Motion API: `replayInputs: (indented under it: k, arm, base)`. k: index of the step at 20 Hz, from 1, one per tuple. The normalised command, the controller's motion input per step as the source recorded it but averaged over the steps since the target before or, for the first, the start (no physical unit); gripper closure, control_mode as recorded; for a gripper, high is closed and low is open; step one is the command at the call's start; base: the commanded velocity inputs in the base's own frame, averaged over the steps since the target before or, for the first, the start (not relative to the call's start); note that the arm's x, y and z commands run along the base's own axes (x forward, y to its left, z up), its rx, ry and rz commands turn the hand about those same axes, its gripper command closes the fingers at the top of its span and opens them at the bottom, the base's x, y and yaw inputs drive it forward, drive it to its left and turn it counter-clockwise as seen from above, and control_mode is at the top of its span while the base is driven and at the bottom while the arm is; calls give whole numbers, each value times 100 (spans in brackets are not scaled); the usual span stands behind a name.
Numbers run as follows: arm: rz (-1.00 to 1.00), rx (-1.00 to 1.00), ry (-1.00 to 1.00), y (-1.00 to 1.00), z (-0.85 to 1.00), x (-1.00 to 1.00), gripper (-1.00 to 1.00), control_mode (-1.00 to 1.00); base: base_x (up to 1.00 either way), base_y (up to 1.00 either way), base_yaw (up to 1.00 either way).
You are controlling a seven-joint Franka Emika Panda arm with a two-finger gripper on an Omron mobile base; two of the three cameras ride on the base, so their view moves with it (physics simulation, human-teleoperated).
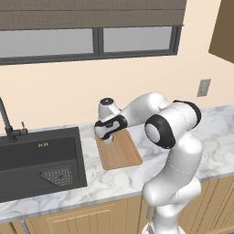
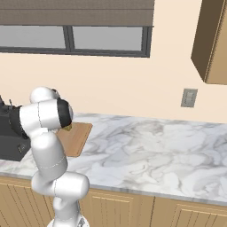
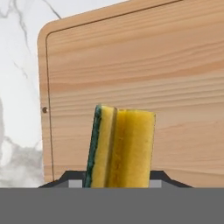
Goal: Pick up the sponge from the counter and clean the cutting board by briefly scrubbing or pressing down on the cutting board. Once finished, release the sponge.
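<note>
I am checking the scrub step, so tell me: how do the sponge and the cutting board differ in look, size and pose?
Colour: the sponge is yellow with a dark green face; the cutting board is light-brown wood grain with a darker rim.
Size: the sponge is far smaller than the cutting board.
Pose: the sponge stands on edge in the gripper; the cutting board lies flat on the counter.
Both are rectangular.

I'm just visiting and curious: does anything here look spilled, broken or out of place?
Nothing stands out. The yellow sponge with a green scrub face sits pinched in the tool over the light-brown wooden cutting board, which lies flat on the marbled counter.
</note>
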Motion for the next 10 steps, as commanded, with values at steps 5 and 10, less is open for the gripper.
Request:
replayInputs:
  k: [5,10]
  arm:
    - [1,0,0,0,0,-47,100,-100]
    - [0,0,0,0,-3,-53,100,-100]
  base:
    - [0,0,0]
    - [0,0,0]
